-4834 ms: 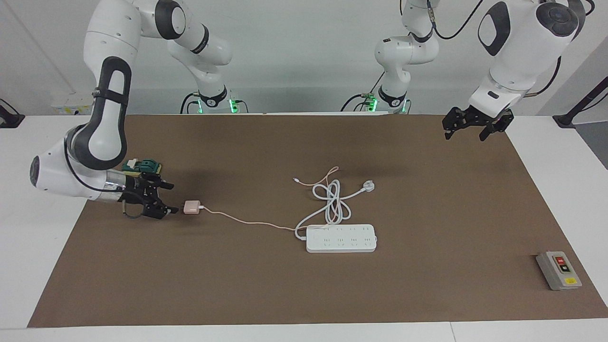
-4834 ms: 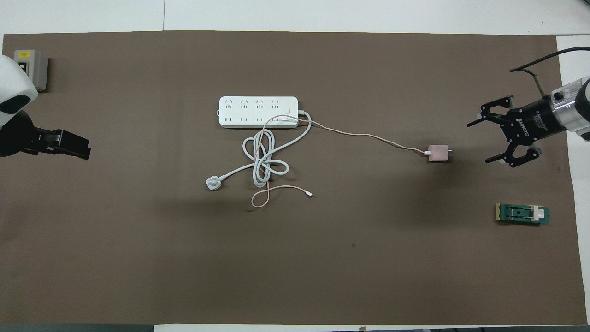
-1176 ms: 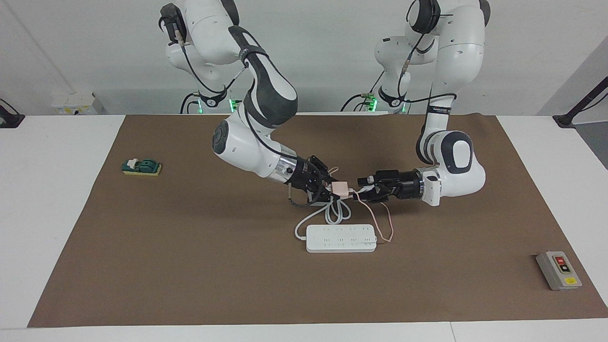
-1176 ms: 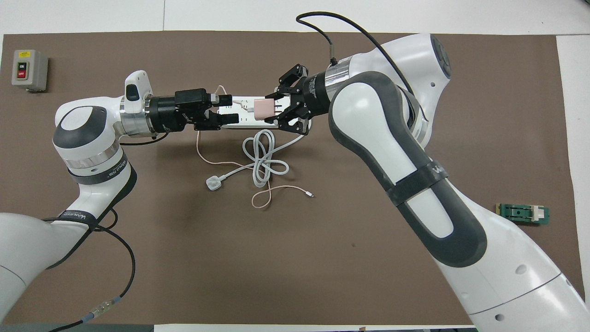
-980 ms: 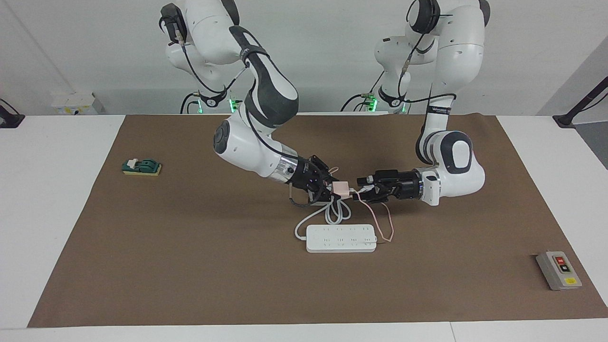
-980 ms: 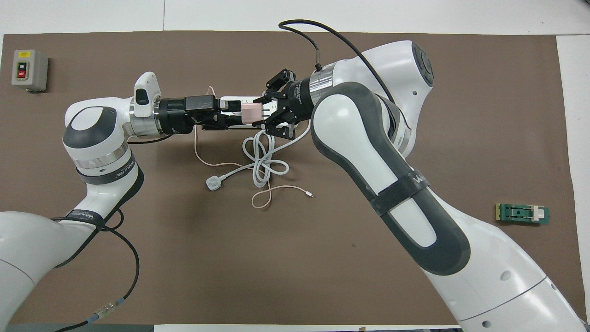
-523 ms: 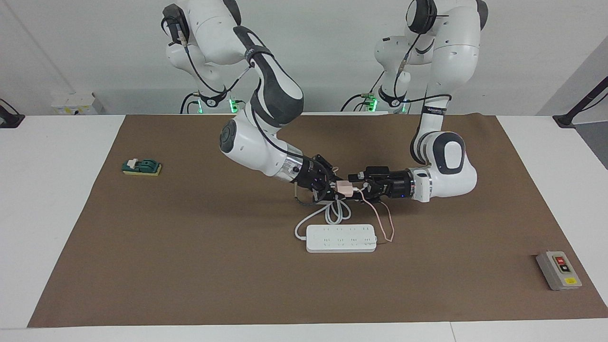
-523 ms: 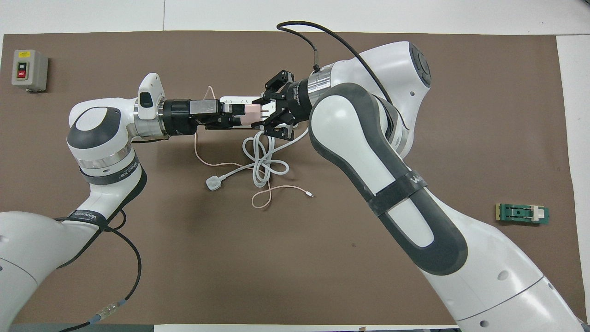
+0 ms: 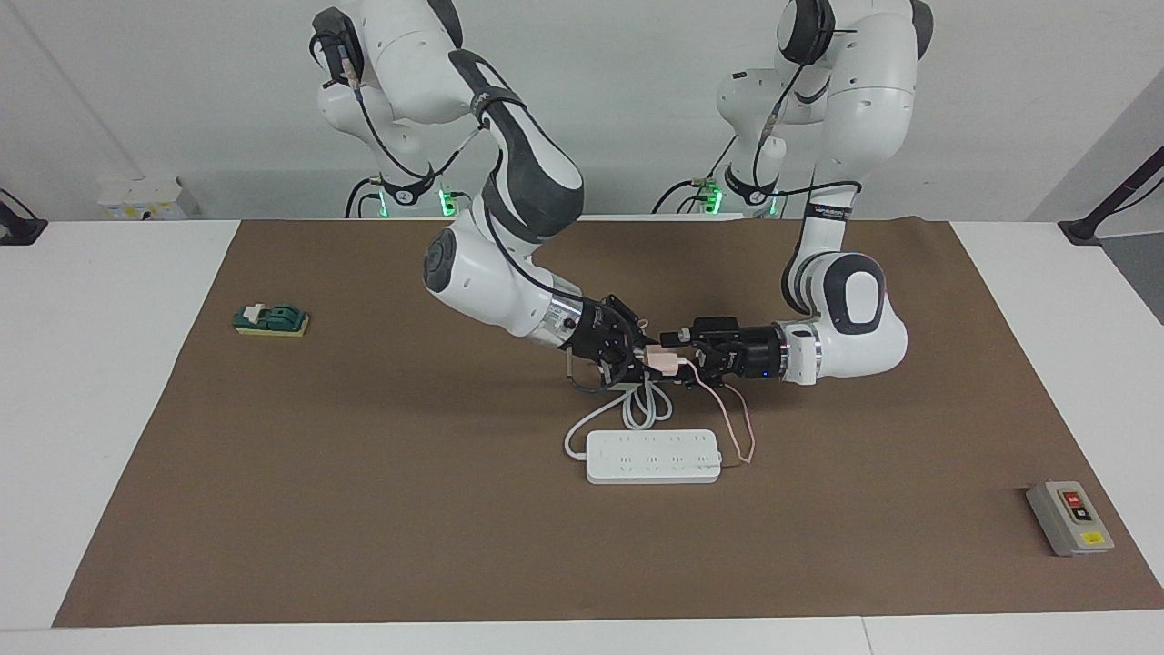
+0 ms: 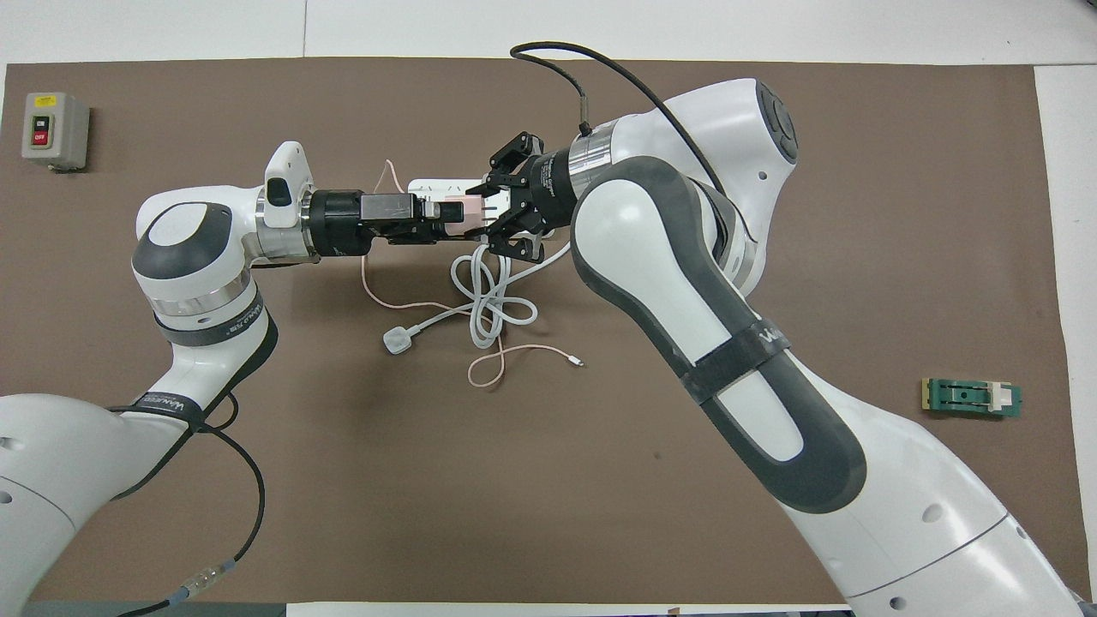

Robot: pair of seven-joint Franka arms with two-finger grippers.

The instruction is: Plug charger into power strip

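Observation:
The pale-pink charger point(image 9: 662, 361) point(image 10: 467, 214) is held in the air between both grippers, over the edge of the power strip nearer the robots. My right gripper point(image 9: 641, 357) point(image 10: 493, 212) is shut on its prong end. My left gripper point(image 9: 680, 357) point(image 10: 444, 216) has come up to its cable end and is at the charger. The thin pink cable point(image 9: 738, 428) point(image 10: 377, 287) hangs from it to the mat. The white power strip point(image 9: 653, 457) lies flat on the mat; in the overhead view only a strip of it point(image 10: 441, 183) shows past the grippers.
The strip's thick white cord point(image 9: 639, 407) point(image 10: 490, 302) lies coiled just nearer the robots, ending in a white plug point(image 10: 396, 341). A grey button box point(image 9: 1069, 517) point(image 10: 53, 130) sits toward the left arm's end. A green block point(image 9: 271, 319) point(image 10: 971, 398) sits toward the right arm's end.
The right gripper has carried the charger from the right arm's end of the mat to above the strip. In the last second the left gripper has closed in on the charger's cable end.

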